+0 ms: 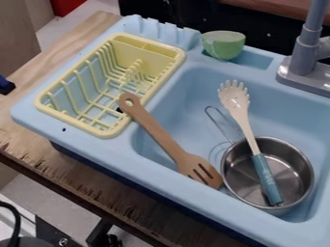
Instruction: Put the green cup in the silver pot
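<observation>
A: Where's the green cup [224, 47]?

B: In the recess [256, 59] behind the sink [180, 103], between the yellow dish rack [145, 57] and the faucet [305, 55], with its rim facing up.

A: So which step are we on?

B: Getting hold of the cup, I'd say. The silver pot [295, 176] sits down in the sink, and the cup isn't in it.

A: And the gripper? How far open is it?

B: I can't tell, nor whether it holds anything. There's a small black and blue thing [6, 87] at the left edge, but I can't make out what it is.

A: What does the next move need?

B: A spread wide enough to straddle the cup's wall or body, a straight drop into the recess, then a firm close. After that, lift well above the sink's edge and carry it over the pot.

A: Any trouble there?

B: The pasta spoon [266, 178] lies across the pot, handle end inside, so the cup could land on it and tip. I'd aim for the bare side. The wooden spatula [161, 135] ends right beside the pot too.
</observation>
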Robot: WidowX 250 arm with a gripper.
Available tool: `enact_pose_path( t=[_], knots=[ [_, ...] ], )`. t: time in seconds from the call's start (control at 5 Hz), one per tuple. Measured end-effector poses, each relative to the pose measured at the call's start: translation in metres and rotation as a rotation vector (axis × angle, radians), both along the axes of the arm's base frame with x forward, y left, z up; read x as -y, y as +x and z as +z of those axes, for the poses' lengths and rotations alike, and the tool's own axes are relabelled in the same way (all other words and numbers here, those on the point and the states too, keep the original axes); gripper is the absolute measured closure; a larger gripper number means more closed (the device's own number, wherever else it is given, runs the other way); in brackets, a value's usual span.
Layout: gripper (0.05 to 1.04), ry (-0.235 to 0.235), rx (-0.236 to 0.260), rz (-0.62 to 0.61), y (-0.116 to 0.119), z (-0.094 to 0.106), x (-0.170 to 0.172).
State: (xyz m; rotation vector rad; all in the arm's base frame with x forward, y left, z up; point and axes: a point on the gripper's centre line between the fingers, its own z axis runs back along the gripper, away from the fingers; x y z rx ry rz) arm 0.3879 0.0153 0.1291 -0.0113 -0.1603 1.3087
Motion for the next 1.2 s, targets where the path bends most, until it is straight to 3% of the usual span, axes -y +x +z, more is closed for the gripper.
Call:
enact_pose_path(
  t=[0.2,0.4,0.8,1.2],
  knots=[
    [0.083,0.021,-0.006,0.057,0.000,-0.004,0.006],
    [0.083,0.010,-0.003,0.086,0.002,-0.009,0.012],
    [0.083,0.040,0.036,0.123,0.007,-0.012,0.016],
    [0.083,0.051,0.016,0.161,0.000,-0.027,0.015]
  ],
)
